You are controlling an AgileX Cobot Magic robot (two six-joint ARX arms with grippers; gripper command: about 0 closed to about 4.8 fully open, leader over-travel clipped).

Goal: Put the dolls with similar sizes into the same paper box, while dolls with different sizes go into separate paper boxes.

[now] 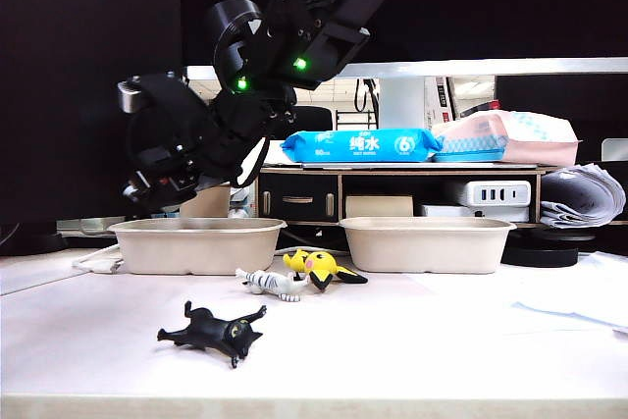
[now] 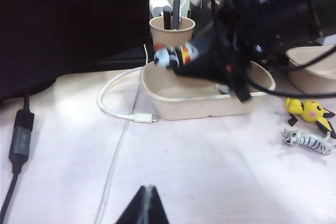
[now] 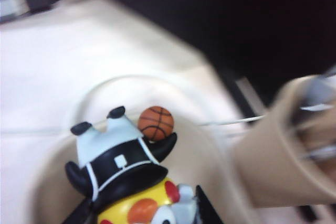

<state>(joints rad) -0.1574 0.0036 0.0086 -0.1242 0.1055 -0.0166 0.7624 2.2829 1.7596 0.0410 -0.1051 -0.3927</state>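
We see two shallow pulp-paper trays with flared rims and rounded corners along the bench's point(image 1: 412, 340) far edge: the left paper box point(image 1: 196, 245) and the right paper box point(image 1: 428, 243). The right gripper point(image 1: 167, 179) hangs over the left paper box, its jaws clamped on a glossy plastic doll point(image 3: 128, 182) with a pale-blue, black and yellow body and a small orange basketball; only the right wrist view shows this figure clearly, blurred above the tray's beige hollow. In the left wrist view the same doll shows as a small striped blur at the dark arm's tip. Of the left gripper point(image 2: 144, 208) only a dark tip shows, low over the bench, and it is shut and empty. In front of the trays lie the smooth yellow-and-black doll point(image 1: 324, 268) and, touching it, the tiny white-grey striped doll point(image 1: 267, 283); the black cat doll point(image 1: 218, 329) sprawls nearer the front edge. A white cable point(image 2: 118, 124) curls beside the left paper box, and a beige cup point(image 2: 171, 29) of pens stands behind it.
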